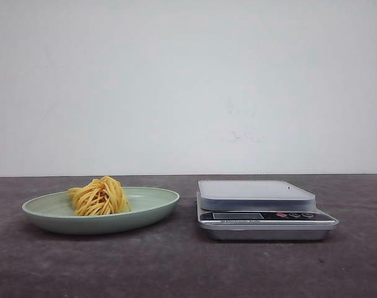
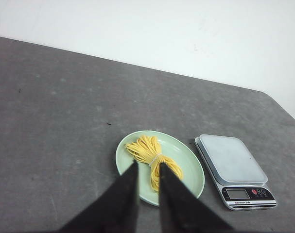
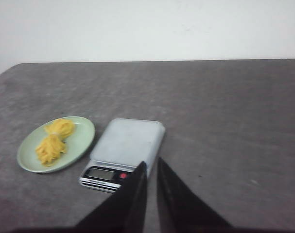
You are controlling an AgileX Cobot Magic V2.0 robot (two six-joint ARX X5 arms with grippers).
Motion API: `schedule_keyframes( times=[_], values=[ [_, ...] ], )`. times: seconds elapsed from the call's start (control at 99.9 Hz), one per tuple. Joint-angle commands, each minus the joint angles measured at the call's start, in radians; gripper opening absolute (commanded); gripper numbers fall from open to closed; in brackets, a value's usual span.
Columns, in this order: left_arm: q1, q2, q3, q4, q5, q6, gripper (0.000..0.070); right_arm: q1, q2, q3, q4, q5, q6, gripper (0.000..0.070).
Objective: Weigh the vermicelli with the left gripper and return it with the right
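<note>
The vermicelli (image 1: 99, 197) is a clump of thin yellow-orange strands lying on the pale green plate (image 1: 152, 207), left of the scale (image 1: 263, 209). In the left wrist view the vermicelli (image 2: 148, 151) shows tied at its middle, on the plate (image 2: 188, 167). My left gripper (image 2: 148, 166) hangs high, well short of the plate, empty, its jaws only a narrow slit apart. My right gripper (image 3: 151, 162) is high, well short of the scale (image 3: 128, 141), empty, its jaws almost together. Neither arm shows in the front view.
The scale's grey platform (image 1: 255, 189) is bare and its display (image 1: 237, 216) faces front. A dark grey tabletop (image 1: 176, 267) runs back to a white wall. In the right wrist view the plate (image 3: 79, 138) lies beside the scale.
</note>
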Motion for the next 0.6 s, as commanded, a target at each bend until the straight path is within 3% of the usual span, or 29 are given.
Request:
schedule_keyframes(
  times=[0.0, 0.11, 0.591],
  values=[
    [-0.004, 0.002, 0.009, 0.018, -0.003, 0.014, 0.001, -0.001, 0.002, -0.008, 0.04, -0.012, 0.016, 0.001],
    [-0.004, 0.002, 0.009, 0.021, -0.003, 0.014, 0.0011, -0.003, 0.002, -0.02, 0.036, -0.011, 0.06, 0.001],
    [-0.004, 0.002, 0.009, 0.023, -0.003, 0.014, 0.0012, -0.003, 0.002, -0.02, 0.061, 0.0, 0.058, 0.001]
  ],
)
